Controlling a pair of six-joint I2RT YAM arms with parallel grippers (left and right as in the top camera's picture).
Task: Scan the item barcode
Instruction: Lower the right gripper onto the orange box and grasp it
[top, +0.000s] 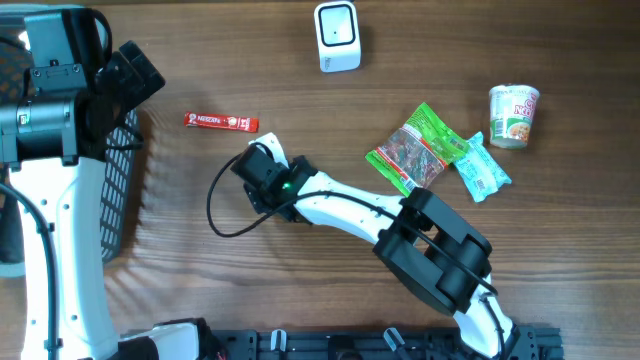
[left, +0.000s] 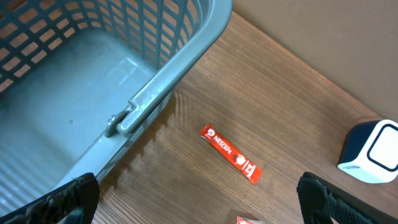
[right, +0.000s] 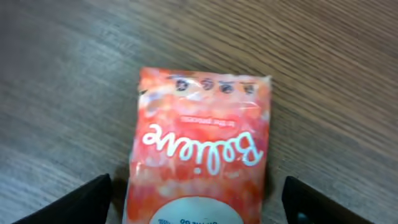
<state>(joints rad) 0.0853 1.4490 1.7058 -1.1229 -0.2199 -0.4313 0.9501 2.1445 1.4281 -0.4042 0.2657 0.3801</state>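
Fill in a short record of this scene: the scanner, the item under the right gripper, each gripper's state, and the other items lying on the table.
Scanner: white scanner, top centre of the overhead view
Item under right gripper: pink-orange packet, lying flat
Right gripper: open, one finger either side of the packet
Left gripper: open, empty, beside the basket
Other items: red stick sachet, green packet, blue packet, noodle cup

basket (top: 125, 200) far left | stick sachet (top: 221, 122) beside it | scanner (top: 337, 36) behind | cup (top: 514, 115) right
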